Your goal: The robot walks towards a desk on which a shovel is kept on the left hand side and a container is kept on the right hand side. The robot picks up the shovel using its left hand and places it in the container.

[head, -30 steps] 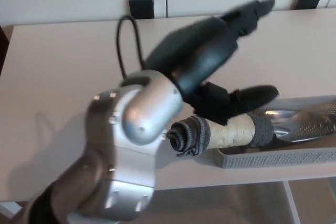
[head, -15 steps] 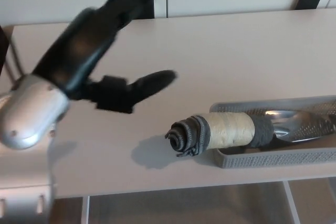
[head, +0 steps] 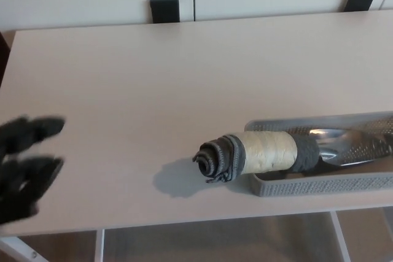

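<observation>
So the left hand is down at the near left edge of the desk, blurry, fingers spread apart with nothing in them. Only the black fingers show, the rest of the arm is out of the picture. The right hand isn't in the shot at all.

Over on the near right side of the desk there's the container, a grey mesh tray sitting close to the front edge and running off the right side of the picture. The shovel is lying in it, on its side. The shiny metal blade is inside the tray, pointing right, and the handle sticks out over the tray's left end, hanging above the desktop and throwing a shadow on it. The handle is pale in the middle with grey wrap at both ends, and the wrap at the free end is kinda frayed and curled.

The hand and the shovel are well apart.

At the far edge of the desk two black brackets sit against the light wall panels
</observation>
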{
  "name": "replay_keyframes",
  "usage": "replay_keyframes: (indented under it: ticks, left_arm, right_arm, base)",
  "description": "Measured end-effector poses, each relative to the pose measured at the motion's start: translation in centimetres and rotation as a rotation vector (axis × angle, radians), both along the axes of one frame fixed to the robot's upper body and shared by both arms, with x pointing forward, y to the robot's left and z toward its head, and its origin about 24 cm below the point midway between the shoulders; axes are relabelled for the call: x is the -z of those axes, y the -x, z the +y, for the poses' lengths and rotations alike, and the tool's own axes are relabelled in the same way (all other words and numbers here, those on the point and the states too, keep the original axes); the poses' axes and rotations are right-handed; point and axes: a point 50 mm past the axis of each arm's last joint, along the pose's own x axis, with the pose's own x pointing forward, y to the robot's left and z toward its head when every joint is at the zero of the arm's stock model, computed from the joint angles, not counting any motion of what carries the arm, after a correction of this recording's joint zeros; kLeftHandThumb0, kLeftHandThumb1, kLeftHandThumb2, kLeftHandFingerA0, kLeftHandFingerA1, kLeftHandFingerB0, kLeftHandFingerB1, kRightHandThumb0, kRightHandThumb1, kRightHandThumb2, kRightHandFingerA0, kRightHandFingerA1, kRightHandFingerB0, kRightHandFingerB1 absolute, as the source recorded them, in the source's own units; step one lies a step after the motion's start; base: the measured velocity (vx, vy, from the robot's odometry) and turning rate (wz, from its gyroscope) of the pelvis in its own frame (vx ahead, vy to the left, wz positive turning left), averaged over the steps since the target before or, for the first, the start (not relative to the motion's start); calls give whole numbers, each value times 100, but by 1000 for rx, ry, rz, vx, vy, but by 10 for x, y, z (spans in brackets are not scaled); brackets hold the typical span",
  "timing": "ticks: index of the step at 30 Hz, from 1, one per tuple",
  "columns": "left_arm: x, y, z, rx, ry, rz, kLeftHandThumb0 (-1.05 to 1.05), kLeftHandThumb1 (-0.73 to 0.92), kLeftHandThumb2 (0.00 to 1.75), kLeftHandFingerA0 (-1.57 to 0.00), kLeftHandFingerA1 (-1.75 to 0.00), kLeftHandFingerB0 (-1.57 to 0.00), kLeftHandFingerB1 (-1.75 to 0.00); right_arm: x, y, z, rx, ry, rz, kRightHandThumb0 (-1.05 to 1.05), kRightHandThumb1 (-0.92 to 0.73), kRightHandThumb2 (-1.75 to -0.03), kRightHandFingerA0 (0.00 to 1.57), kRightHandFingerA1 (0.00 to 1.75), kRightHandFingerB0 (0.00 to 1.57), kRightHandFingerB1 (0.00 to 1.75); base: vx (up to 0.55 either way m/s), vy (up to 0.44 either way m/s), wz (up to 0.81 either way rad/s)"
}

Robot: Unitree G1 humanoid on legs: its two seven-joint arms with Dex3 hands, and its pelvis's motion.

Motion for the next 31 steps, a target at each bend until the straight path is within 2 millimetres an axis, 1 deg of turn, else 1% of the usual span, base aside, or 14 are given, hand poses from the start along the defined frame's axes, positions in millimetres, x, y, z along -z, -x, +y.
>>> replay_keyframes:
  ticks: [2,3,8,10,13,14,17,20,21,24,25,27,28,31]
  left_arm:
    - [10,15,11,-36,31,63,-97,53,99,-33,-49,-28,-40]
    - [14,22,16,-51,46,93,-97,70,62,-34,-37,-32,-30]
    - [32,60,35,-98,119,244,-88,50,94,-48,-53,-23,-37]
    - [37,73,39,-100,146,295,-86,62,60,-52,-40,-42,-34]
    - [46,93,44,-92,197,384,-89,47,90,-66,-54,-43,-45]
    - [49,99,46,-87,211,412,-90,64,61,-76,-45,-49,-36]
    - [56,113,49,-75,247,484,-90,70,63,-77,-45,-48,-36]
    - [62,124,52,-61,282,536,-79,55,92,-57,-55,-35,-45]
    - [65,126,52,-57,294,551,-77,68,61,-49,-41,-37,-32]
    - [74,134,52,-47,326,589,-76,67,61,-21,-36,-20,-29]
    - [78,136,51,-45,335,604,-38,32,94,-1,-51,0,-48]
    - [87,140,48,-39,355,628,-84,67,61,-4,-34,-10,-26]
    - [92,142,46,-38,363,639,-92,59,96,-3,-23,-6,-22]
    - [112,148,37,-39,396,683,-98,61,97,-4,-25,-5,-24]
  right_arm:
    - [1,0,-1,2,2,3,-44,-69,-60,65,51,47,40]
    - [1,1,-1,3,2,4,-44,-69,-60,65,50,47,40]
    - [2,2,-2,9,7,12,-43,-68,-60,63,51,47,41]
    - [3,3,-3,13,9,18,-43,-68,-60,63,51,47,41]
    - [4,4,-5,19,12,26,-43,-68,-60,64,50,48,41]
    - [5,4,-5,20,13,28,-43,-68,-60,64,50,48,41]
    - [6,6,-6,24,16,34,-43,-68,-60,65,50,48,40]
    - [7,7,-7,28,18,40,-43,-69,-60,65,50,47,40]
    - [7,7,-7,29,19,42,-42,-68,-60,66,50,47,41]
    - [8,9,-8,35,21,52,-48,-56,-85,56,61,37,51]
    - [9,9,-9,37,22,54,-48,-57,-86,51,60,32,50]
    - [10,10,-9,43,21,56,-45,-70,-60,51,49,32,37]
    - [10,10,-9,47,20,56,-48,-71,-60,48,47,29,35]
    - [11,11,-9,71,13,53,-52,-72,-61,42,44,25,33]
  base:
    - [0,0,0]
    - [0,0,0]
    - [0,0,0]
    - [0,0,0]
    - [0,0,0]
    - [0,0,0]
    - [0,0,0]
    - [0,0,0]
    - [0,0,0]
    - [0,0,0]
    - [0,0,0]
    - [0,0,0]
    - [0,0,0]
    - [0,0,0]
